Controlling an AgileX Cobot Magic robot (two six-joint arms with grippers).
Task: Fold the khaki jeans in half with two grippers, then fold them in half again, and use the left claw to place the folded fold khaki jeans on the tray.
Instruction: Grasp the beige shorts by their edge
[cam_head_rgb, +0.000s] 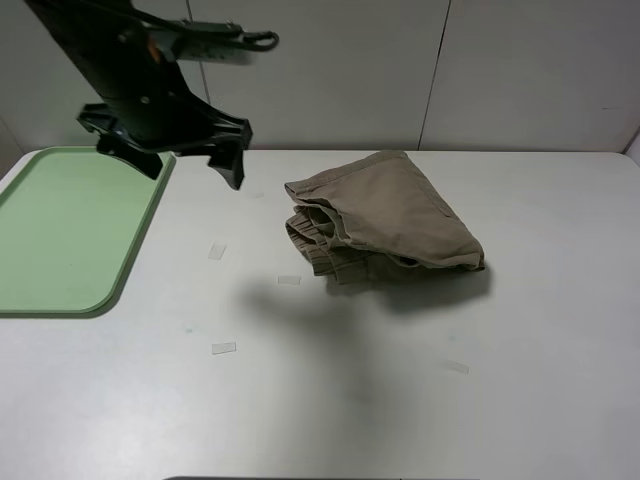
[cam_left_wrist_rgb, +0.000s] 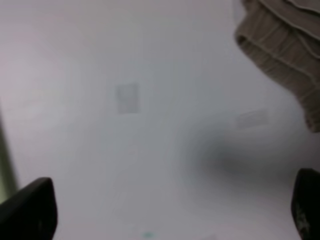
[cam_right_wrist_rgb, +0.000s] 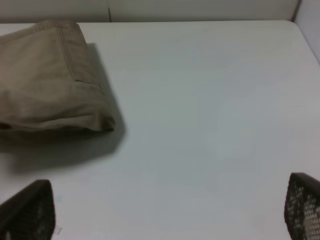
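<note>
The khaki jeans (cam_head_rgb: 385, 220) lie folded in a compact bundle on the white table, right of centre, with the gathered waistband facing left. Their waistband shows in the left wrist view (cam_left_wrist_rgb: 285, 50) and their folded edge in the right wrist view (cam_right_wrist_rgb: 50, 85). The left claw (cam_head_rgb: 185, 155) hangs open and empty in the air above the table, between the tray (cam_head_rgb: 60, 230) and the jeans. Its fingertips (cam_left_wrist_rgb: 30, 210) show wide apart in the left wrist view. The right gripper is out of the exterior view; its fingertips (cam_right_wrist_rgb: 25, 210) stand wide apart and empty, above bare table, apart from the jeans.
The pale-green tray lies at the table's left edge. Small clear tape pieces (cam_head_rgb: 217, 251) are stuck on the table between tray and jeans. A grey wall panel stands behind the table.
</note>
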